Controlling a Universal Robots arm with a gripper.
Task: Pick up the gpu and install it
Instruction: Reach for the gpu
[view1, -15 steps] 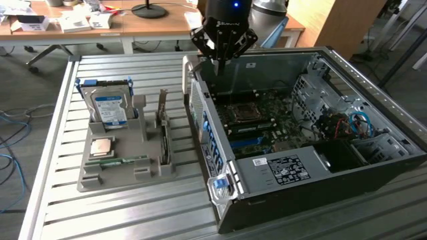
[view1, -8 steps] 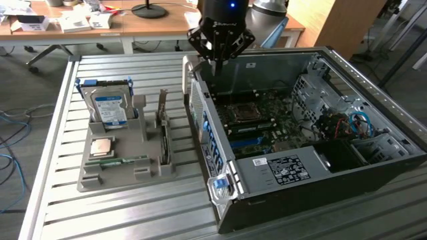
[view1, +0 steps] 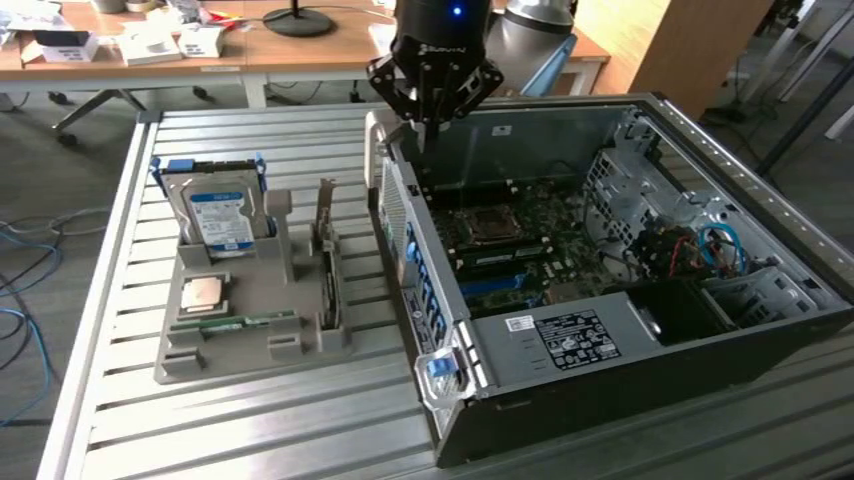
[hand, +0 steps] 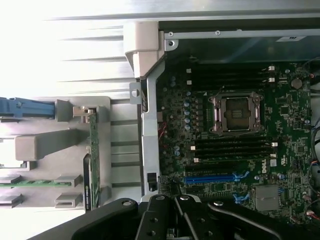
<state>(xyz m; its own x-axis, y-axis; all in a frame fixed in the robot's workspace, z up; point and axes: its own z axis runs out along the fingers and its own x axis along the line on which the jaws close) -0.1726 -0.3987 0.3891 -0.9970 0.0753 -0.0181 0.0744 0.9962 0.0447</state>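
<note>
The black linkage gripper (view1: 424, 135) (hand: 175, 220) hangs over the rear wall of the open dark-grey computer case (view1: 601, 400), fingers clenched together on nothing. The gpu (view1: 327, 265) (hand: 92, 150), a thin brownish circuit card with a silver bracket, stands on edge in the grey plastic parts rack (view1: 200, 365) beside the case. It is near the blue-labelled silver hard drive (view1: 220, 220) and not yet picked up.
</note>
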